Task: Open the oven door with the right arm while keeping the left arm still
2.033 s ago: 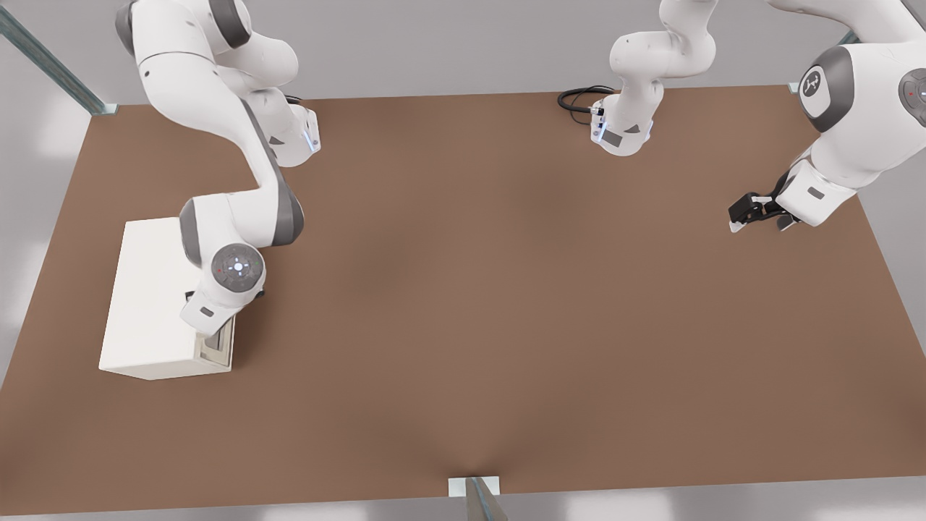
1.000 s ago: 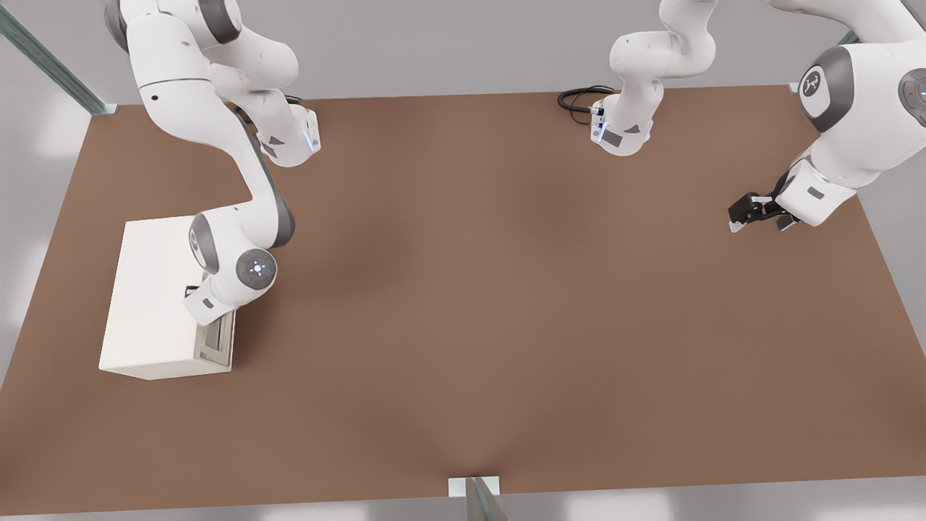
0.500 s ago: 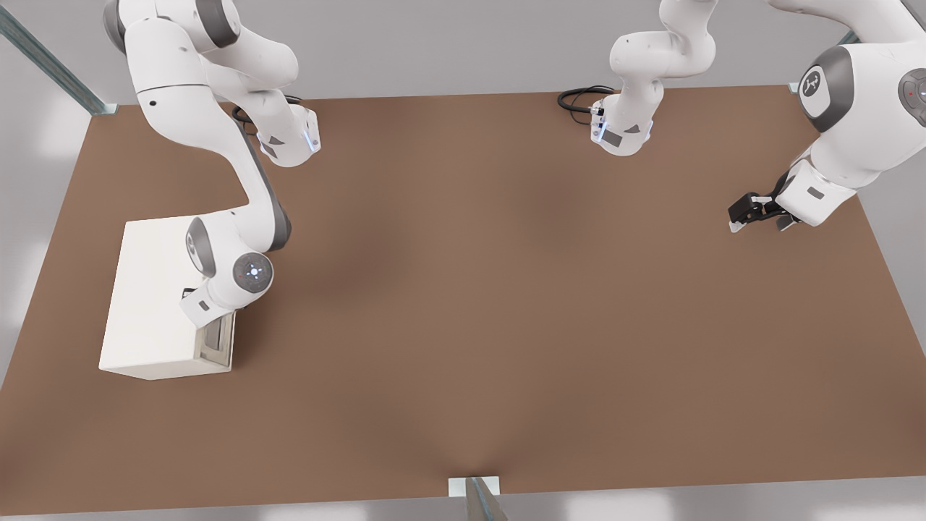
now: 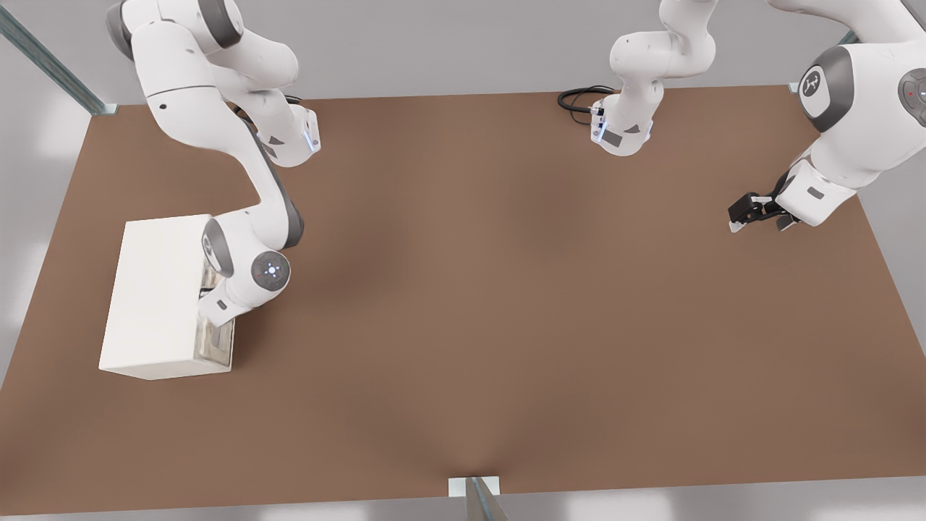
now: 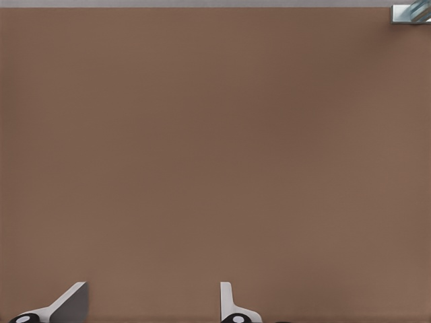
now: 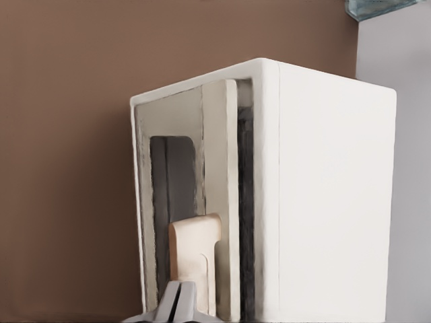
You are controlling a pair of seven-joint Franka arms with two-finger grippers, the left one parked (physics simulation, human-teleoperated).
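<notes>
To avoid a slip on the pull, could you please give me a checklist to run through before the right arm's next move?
1. Hand at the door handle: ok.
2. Firm hold on the handle: cannot tell.
3. Oven door fully open: not ok, only a narrow gap.
4. Oven flat on the table: ok.
5. Left arm far from the oven: ok.

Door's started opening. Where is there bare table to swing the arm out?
Bare brown table runs from the oven door toward the front view's right. It is crowded at the oven, where the gripper is shut on the tan handle.
</notes>
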